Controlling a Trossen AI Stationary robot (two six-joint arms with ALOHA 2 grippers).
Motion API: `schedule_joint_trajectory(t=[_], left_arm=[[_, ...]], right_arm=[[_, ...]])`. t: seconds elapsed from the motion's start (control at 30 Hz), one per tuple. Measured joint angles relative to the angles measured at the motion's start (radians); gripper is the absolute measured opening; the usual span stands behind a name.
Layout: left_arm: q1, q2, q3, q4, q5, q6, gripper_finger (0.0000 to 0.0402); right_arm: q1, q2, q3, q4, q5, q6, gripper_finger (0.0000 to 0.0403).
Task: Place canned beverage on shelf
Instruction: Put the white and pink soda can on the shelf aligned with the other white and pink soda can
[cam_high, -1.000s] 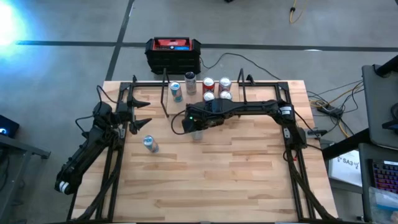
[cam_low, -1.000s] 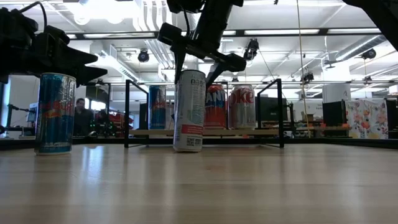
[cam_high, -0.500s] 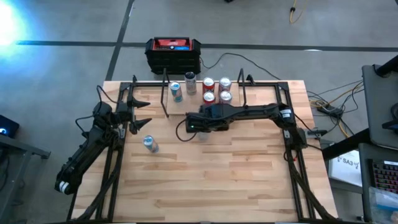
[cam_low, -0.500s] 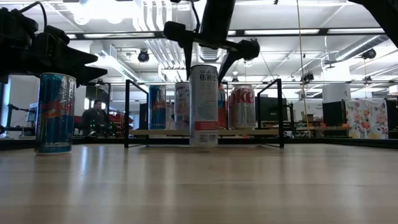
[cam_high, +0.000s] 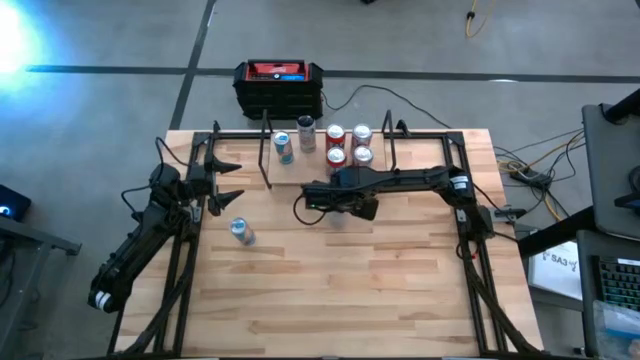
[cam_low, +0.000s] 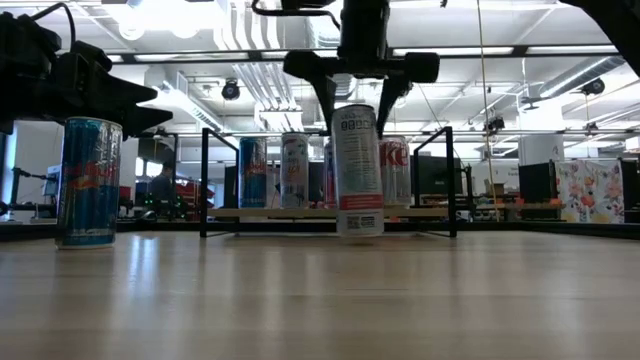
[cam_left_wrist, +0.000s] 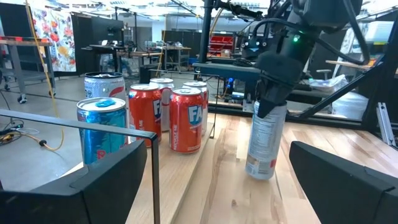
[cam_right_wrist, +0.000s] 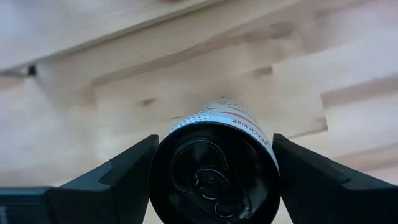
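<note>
A tall slim white can (cam_low: 358, 170) hangs near the table's middle with my right gripper (cam_low: 357, 98) shut on its top; the same can (cam_left_wrist: 266, 140) shows in the left wrist view. Just beyond it stands the shelf (cam_high: 325, 160), a light-wood plank (cam_low: 300, 212) between black rod uprights. Several cans stand upright on it, blue (cam_left_wrist: 101, 134), silver and red (cam_left_wrist: 185, 118). Another blue can (cam_high: 240, 231) stands on the table at the left. My left gripper (cam_high: 225, 182) waits open at the left edge, pointing level. My right gripper pinches the white can's top end (cam_right_wrist: 163, 163) between its two fingers, one on each side of the rim. The fingers (cam_low: 325, 95) come from above, pointing steeply down. The can hangs below them nearly upright, its base (cam_low: 360, 232) a little clear of the table.
A black-and-red box (cam_high: 279, 85) sits on the floor beyond the far edge. Black frame rails (cam_high: 330, 130) run along the table's far side and both ends. Bare wood (cam_high: 340, 290) fills the near half of the table.
My right gripper has carried the white can toward the table's right edge, along the shelf's front, and has rolled about its own axis. The can still hangs nearly upright and at about the same height.
</note>
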Motion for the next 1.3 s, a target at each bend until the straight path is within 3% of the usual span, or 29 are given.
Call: schedule_joint_trajectory(t=[0.57, 0.97, 1.3], left_arm=[[0.000, 0.000, 0.000, 0.000, 0.000, 0.000, 0.0380], [0.000, 0.000, 0.000, 0.000, 0.000, 0.000, 0.0380], [0.000, 0.000, 0.000, 0.000, 0.000, 0.000, 0.0380]], right_arm=[[-0.016, 0.000, -0.049, -0.044, 0.019, 0.485, 0.0276], [-0.018, -0.001, -0.056, -0.024, 0.005, 0.456, 0.0284], [-0.018, 0.001, -0.058, -0.014, -0.004, 0.376, 0.0351]])
